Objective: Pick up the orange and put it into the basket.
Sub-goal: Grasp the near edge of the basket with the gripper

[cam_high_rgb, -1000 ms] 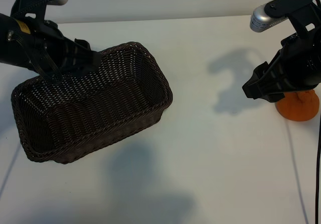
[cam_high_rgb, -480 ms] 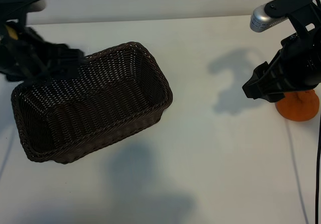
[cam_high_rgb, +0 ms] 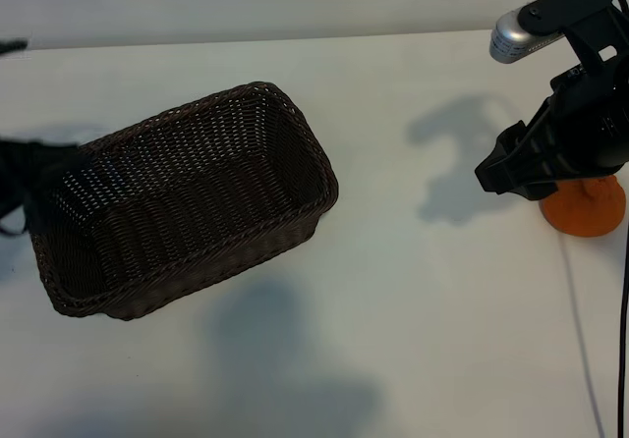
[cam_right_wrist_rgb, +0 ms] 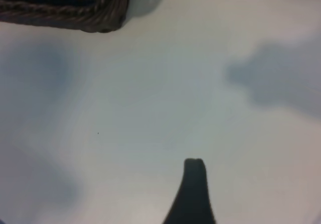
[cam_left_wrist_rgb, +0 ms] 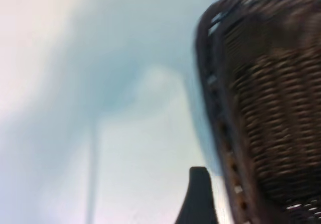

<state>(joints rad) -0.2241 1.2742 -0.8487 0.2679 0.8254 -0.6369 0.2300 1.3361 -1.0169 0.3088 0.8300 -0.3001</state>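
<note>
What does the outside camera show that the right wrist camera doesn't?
Only the exterior view shows the whole basket, the orange tucked under the right arm, the right end effector from outside, and the left arm blurred at the basket's far end. Only the right wrist view shows one end effector fingertip close up over the table. Both show a basket corner and the white table.

A white desk (cam_high_rgb: 413, 291) filled the view, with soft grey shadows (cam_high_rgb: 452, 163) cast across it and a pale wall (cam_high_rgb: 295, 1) behind its far edge.
</note>
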